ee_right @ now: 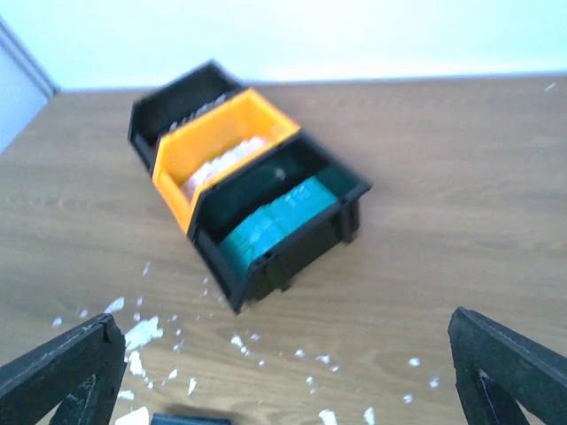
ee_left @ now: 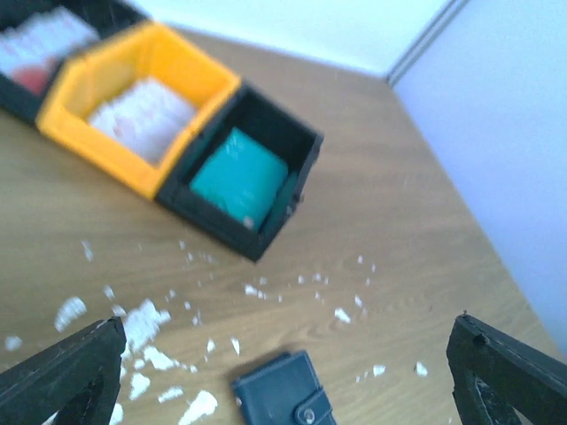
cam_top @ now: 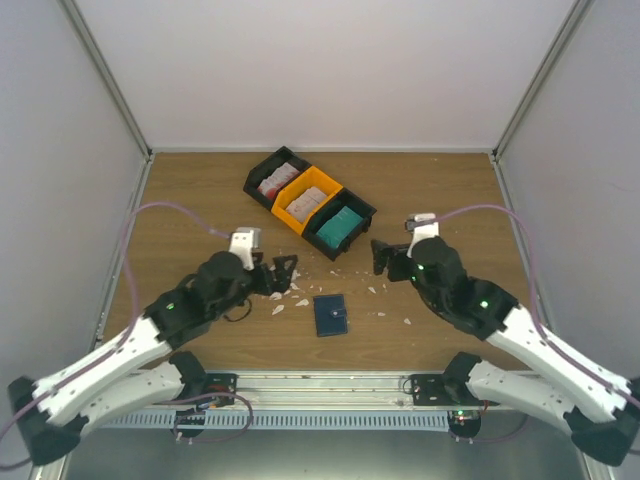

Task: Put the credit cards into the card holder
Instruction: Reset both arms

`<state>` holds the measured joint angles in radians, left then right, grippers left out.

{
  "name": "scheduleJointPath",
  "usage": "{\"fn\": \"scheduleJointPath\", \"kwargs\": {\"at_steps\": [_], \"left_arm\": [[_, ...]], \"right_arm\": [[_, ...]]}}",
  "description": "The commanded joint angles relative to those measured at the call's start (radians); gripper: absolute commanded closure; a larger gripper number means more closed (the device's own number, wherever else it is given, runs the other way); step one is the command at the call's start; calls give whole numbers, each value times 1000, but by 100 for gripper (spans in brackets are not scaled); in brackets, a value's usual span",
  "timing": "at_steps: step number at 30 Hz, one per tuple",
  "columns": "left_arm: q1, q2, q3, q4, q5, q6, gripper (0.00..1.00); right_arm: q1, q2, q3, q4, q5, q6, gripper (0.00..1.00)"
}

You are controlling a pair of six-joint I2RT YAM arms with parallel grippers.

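The left end effector (cam_top: 282,271) stands wide open with nothing between its fingers, and the right end effector (cam_top: 384,256) is just as wide and just as empty. Both hang well above the table (cam_top: 450,200), tips turned toward each other.

Between the two, a little back toward the arm bases, the card holder (cam_top: 330,314) lies flat and folded shut. Its long axis runs roughly away from the bases, and the clasp tab faces the right end effector's side. In the left wrist view it sits just below and between the fingers, among white scraps (ee_left: 142,323).

Ahead of both end effectors, a diagonal row of three bins holds the credit cards. The teal stack (cam_top: 340,228) is in the nearest black bin (ee_left: 301,146). White cards with pink print (cam_top: 307,203) fill the orange bin (cam_top: 322,180). White and red ones (cam_top: 275,181) fill the far black bin (cam_top: 262,168). The long edges of the cards seem to run across their bins.

The cards look light, stiff and slick, and packed close, so one is likely to slip or bring its neighbours along. A pinch across the flat faces at an exposed top edge seems best. The holder looks soft and light and will probably slide, so one end effector should pin it while the clasp is opened.
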<state>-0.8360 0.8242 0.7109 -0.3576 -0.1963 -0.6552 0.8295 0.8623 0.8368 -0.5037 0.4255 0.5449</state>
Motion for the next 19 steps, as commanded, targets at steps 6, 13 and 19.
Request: {"fn": "scheduleJointPath", "kwargs": {"at_steps": [6, 13, 19], "left_arm": [[0, -346, 139, -189, -290, 140, 1], [0, -477, 221, -262, -358, 189, 1], [0, -492, 245, -296, -395, 196, 1]], "right_arm": [[-4, -252, 163, -233, 287, -58, 0], [-4, -396, 204, -265, 346, -59, 0], [-5, -419, 196, -276, 348, -44, 0]]}}
